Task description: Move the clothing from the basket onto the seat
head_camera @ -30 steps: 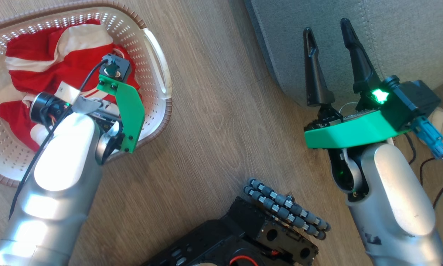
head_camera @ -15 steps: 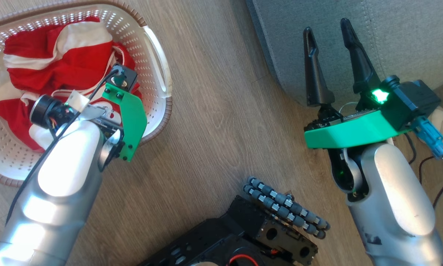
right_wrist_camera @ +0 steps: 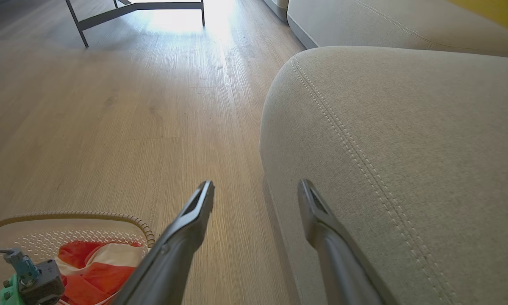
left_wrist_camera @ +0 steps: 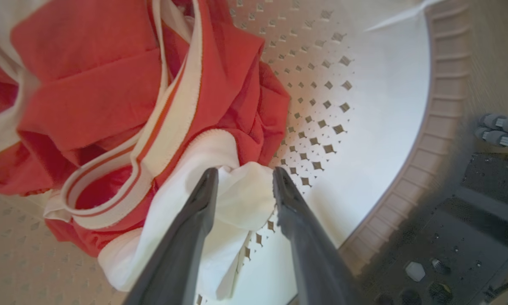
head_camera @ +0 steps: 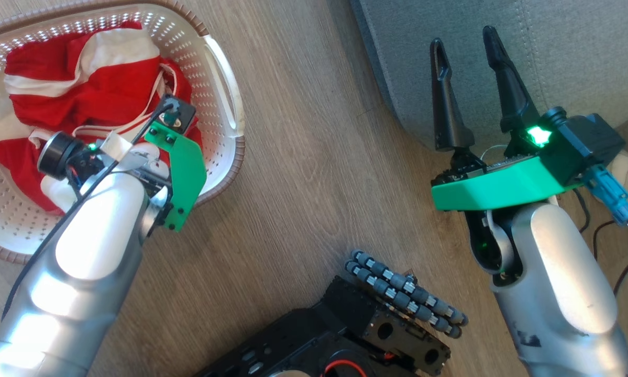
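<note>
Item 1: clothing (head_camera: pixel 73 94), a red garment with broad white bands and white trim. It was found crumpled inside the laundry basket (head_camera: pixel 224 94), with a red-striped white band folded across the top of the heap.

Item 2: laundry basket, cream perforated plastic with a brown woven-look rim. It was set on the wood-look floor (head_camera: pixel 303 157), apart from the seat (head_camera: pixel 554 52), with bare floor between them.

Item 3: seat, grey upholstered, with a rounded corner and double stitching.

Item 4: left gripper (left_wrist_camera: pixel 244 171), lowered into the basket. Its fingers (left_wrist_camera: pixel 181 237) were narrowed on either side of a white fold of the clothing, the tips touching the fabric. Whether the fold was firmly pinched could not be told.

Item 5: right gripper (head_camera: pixel 463 36), fingers spread wide with nothing between them. It was held above the seat's rounded corner.
</note>
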Robot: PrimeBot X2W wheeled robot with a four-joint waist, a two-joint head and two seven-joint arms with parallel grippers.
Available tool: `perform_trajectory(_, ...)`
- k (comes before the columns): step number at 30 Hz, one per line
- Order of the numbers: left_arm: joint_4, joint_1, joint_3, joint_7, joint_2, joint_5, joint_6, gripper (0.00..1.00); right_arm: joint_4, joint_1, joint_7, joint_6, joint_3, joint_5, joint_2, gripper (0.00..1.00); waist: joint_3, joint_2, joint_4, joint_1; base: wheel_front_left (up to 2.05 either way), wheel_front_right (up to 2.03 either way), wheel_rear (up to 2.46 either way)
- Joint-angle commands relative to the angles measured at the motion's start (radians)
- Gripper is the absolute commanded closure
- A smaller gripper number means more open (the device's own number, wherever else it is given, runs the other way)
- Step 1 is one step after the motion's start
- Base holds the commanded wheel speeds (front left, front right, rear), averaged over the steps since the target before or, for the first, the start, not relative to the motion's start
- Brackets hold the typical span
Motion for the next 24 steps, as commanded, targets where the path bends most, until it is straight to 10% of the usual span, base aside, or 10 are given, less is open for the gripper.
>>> perform_trajectory(1,-0.028,-0.013,0.011,-0.005,0.007,0.007,0.004,0.33,-0.028,0.035,-0.008,0.007,0.011,0.011,-0.006,0.00,0.000,-0.0001,0.000,0.0000,0.00,0.00,0.00)
perform_trajectory(16,0.011,-0.035,-0.018,-0.007,0.023,0.026,0.025,0.44,-0.026,0.040,-0.008,0.007,0.014,0.008,-0.006,0.00,0.003,-0.0001,0.002,0.0000,0.00,0.00,0.00)
perform_trajectory(20,0.016,-0.045,-0.027,-0.001,0.034,0.037,0.031,0.17,-0.026,0.039,-0.008,0.007,0.018,0.007,-0.006,0.00,0.004,-0.0001,0.003,0.0000,0.00,0.00,0.00)
perform_trajectory(24,0.023,-0.059,-0.037,0.011,0.041,0.045,0.037,0.12,-0.030,0.040,-0.008,0.007,0.019,0.007,-0.006,0.00,0.008,-0.0001,0.004,0.0000,0.00,0.00,0.00)
